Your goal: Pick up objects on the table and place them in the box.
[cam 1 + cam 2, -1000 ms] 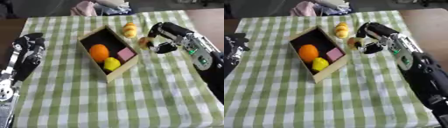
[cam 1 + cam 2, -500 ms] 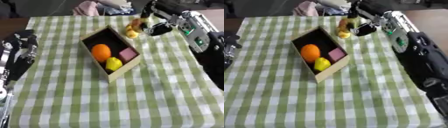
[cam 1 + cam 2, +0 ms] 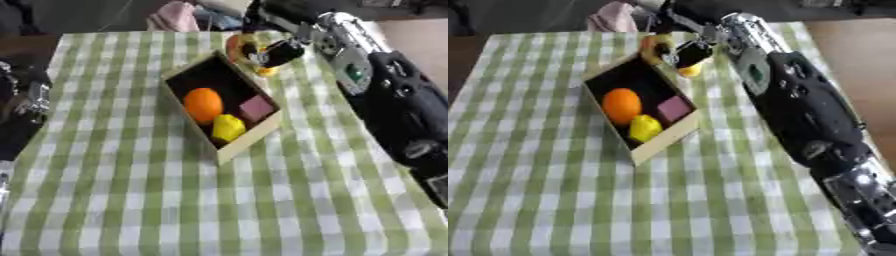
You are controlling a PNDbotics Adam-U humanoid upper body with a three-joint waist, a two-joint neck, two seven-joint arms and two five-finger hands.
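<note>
**Inspector A:** Where the box's far right corner meets the cloth, a yellow and orange object [image 3: 238,46] lies on the worktop just outside the box [image 3: 249,145]. Its make cannot be told; only a rounded shape and those colours show.

**Inspector B:** And the right robot hand [image 3: 278,51]?

**Inspector A:** It holds a separate red and yellow object above the worktop, its dark fingers covering part of it. They are gripping it. The arm runs in from the right side, black with silver joints.

**Inspector B:** Contents of the box?

**Inspector A:** Three items. An orange [image 3: 203,104] near the middle, a pink block [image 3: 256,107] to its right, and a yellow fruit [image 3: 227,127] at the near end, touching or almost touching the other two. The box is dark inside with pale walls and lies askew on the green checked cloth [image 3: 131,200].

**Inspector B:** The left robot hand?

**Inspector A:** The left robot hand [image 3: 26,100] shows at the left edge, well apart from the box. Its fingers cannot be made out.

**Inspector B:** Anything further?

**Inspector A:** A pink bundle of fabric [image 3: 614,17] beyond the far edge of the worktop.
</note>
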